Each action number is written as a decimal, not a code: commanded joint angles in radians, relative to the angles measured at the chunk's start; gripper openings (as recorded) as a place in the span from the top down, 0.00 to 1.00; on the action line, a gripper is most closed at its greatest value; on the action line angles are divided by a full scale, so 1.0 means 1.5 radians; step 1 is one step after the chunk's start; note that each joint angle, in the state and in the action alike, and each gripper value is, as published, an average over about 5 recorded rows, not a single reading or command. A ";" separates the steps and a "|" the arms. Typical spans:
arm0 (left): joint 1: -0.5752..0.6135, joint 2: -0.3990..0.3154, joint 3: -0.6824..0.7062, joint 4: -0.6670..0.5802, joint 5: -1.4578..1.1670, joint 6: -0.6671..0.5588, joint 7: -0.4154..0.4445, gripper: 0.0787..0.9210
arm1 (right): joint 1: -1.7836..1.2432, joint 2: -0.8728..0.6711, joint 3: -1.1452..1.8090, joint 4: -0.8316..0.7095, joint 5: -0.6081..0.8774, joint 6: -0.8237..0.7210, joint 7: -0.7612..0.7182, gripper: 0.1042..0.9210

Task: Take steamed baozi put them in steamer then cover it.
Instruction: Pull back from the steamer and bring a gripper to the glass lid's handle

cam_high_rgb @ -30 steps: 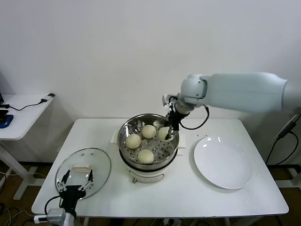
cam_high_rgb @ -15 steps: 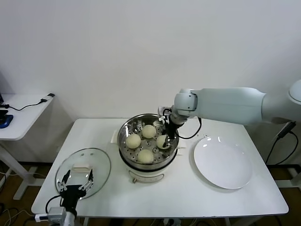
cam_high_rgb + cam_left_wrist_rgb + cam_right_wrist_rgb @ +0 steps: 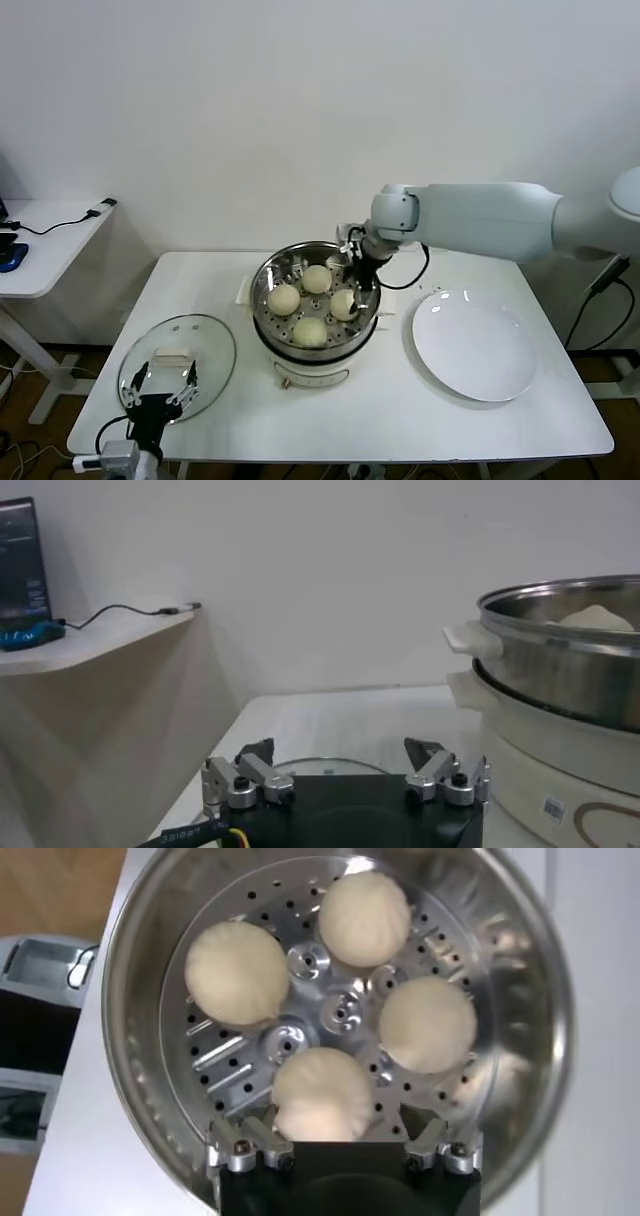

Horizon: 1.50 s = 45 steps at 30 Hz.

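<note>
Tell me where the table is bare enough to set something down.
Bare patches: the front strip between the glass lid and white plate, before the steamer, and the back-left corner behind the lid. Crowded: the steamer basket, with four baozi and the right gripper above.

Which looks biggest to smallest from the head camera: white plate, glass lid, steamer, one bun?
1. Steamer and white plate: similar, too close to rank.
2. Glass lid, slightly smaller.
3. One bun, far the smallest; all four buns look alike.
</note>
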State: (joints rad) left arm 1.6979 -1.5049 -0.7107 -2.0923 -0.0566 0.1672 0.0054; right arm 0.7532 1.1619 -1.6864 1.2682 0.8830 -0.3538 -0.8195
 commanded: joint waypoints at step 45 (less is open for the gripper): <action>-0.049 0.076 -0.028 0.109 0.296 -0.221 -0.140 0.12 | -1.529 0.062 1.589 0.285 -0.302 0.364 0.495 0.12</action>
State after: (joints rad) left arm 1.6262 -1.4193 -0.7438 -2.0295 0.0502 0.0220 -0.0761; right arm -1.2449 1.0088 0.4653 1.6591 0.5287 0.0572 -0.0774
